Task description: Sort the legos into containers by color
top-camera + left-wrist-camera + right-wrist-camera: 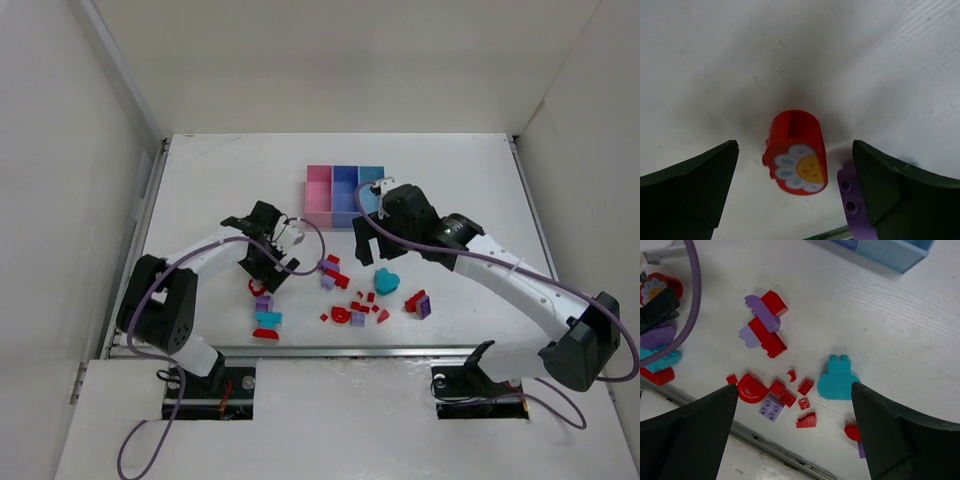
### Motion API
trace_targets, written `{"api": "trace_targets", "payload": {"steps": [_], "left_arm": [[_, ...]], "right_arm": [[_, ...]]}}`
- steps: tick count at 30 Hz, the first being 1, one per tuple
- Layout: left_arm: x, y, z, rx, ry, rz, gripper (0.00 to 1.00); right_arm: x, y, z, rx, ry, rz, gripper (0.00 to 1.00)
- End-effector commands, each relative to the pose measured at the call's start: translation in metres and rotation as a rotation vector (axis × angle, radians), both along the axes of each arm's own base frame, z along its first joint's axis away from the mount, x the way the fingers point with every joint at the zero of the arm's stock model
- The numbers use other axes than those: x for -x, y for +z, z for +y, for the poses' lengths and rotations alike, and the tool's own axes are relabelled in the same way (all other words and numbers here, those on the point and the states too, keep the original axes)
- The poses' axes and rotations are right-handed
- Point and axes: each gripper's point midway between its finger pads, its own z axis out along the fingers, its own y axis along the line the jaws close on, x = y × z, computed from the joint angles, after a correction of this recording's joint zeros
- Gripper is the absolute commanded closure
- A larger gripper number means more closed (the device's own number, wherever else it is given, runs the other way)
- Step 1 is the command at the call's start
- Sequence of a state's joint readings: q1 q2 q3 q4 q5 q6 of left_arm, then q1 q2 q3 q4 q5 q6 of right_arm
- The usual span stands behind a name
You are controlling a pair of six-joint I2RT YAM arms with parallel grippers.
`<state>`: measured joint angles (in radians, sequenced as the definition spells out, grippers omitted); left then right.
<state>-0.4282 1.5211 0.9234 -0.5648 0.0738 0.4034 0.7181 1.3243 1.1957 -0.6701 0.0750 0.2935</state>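
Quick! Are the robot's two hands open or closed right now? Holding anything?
Left end effector: open, with a red flower piece in the gap, not gripped.
Right end effector: open, holding nothing.

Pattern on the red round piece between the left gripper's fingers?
White daisy, yellow centre, on the red piece; left wrist view shows it best.

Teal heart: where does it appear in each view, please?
Top external: the teal heart lies right of centre, among loose pieces.
Left wrist: not in it.
Right wrist: lower middle, right of small red pieces.
Shared landmark: the light blue bin, top and right-wrist views.
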Motion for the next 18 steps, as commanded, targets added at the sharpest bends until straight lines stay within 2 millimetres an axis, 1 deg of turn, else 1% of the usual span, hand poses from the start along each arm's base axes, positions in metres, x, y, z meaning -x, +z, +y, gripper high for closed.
{"api": "trace_targets", "payload": {"steps": [1,2,3,4,5,6,7,8,9,11,12,13,14,15,16,18], "left_arm": [[0.012,-0.021,0.009,-0.04,0.077,0.105,0.04],[0.013,-0.024,0.01,-0.044,0.077,0.115,0.07],[0.012,-0.024,0.012,-0.044,0.087,0.115,0.09],[0.013,-0.024,0.011,-0.038,0.075,0.118,0.12],[0.016,-0.026,0.011,-0.033,0.073,0.13,0.17],[0.016,-0.026,0.011,-0.033,0.073,0.13,0.21],[0.016,-0.024,0.01,-0.029,0.073,0.122,0.26],[0.015,-0.024,0.013,-0.029,0.082,0.122,0.34],[0.012,-0.022,0.011,-0.025,0.082,0.114,0.5],[0.003,-0.016,0.008,-0.014,0.082,0.09,0.67],[-0.003,-0.011,0.005,-0.006,0.082,0.072,0.77],[-0.007,-0.008,0.003,0.001,0.09,0.062,0.97],[-0.012,-0.004,0.001,0.008,0.09,0.048,1.0],[-0.017,-0.003,-0.001,0.011,0.09,0.042,1.0],[-0.03,0.009,-0.006,0.029,0.09,0.002,1.0],[-0.042,0.019,-0.011,0.035,0.089,-0.011,1.0]], "right_arm": [[-0.004,0.025,0.0,-0.075,-0.048,-0.079,0.0],[-0.005,0.025,-0.002,-0.069,-0.056,-0.084,0.0],[-0.002,0.025,-0.003,-0.065,-0.054,-0.09,0.0],[-0.001,0.03,-0.004,-0.076,-0.055,-0.101,0.0],[-0.001,0.033,-0.006,-0.077,-0.062,-0.113,0.0],[-0.001,0.028,-0.009,-0.063,-0.07,-0.109,0.0],[0.001,0.028,-0.011,-0.066,-0.07,-0.112,0.0],[0.001,0.032,-0.013,-0.07,-0.079,-0.126,0.0],[0.0,0.034,-0.012,-0.076,-0.079,-0.133,0.0],[0.0,0.034,-0.012,-0.076,-0.079,-0.133,0.0],[0.0,0.034,-0.012,-0.076,-0.079,-0.133,0.0],[0.0,0.034,-0.012,-0.076,-0.079,-0.133,0.0],[-0.001,0.031,-0.011,-0.069,-0.079,-0.125,0.0],[-0.001,0.031,-0.011,-0.069,-0.079,-0.125,0.0],[-0.005,0.037,-0.01,-0.078,-0.086,-0.143,0.0],[-0.008,0.039,-0.008,-0.083,-0.086,-0.149,0.0]]}}
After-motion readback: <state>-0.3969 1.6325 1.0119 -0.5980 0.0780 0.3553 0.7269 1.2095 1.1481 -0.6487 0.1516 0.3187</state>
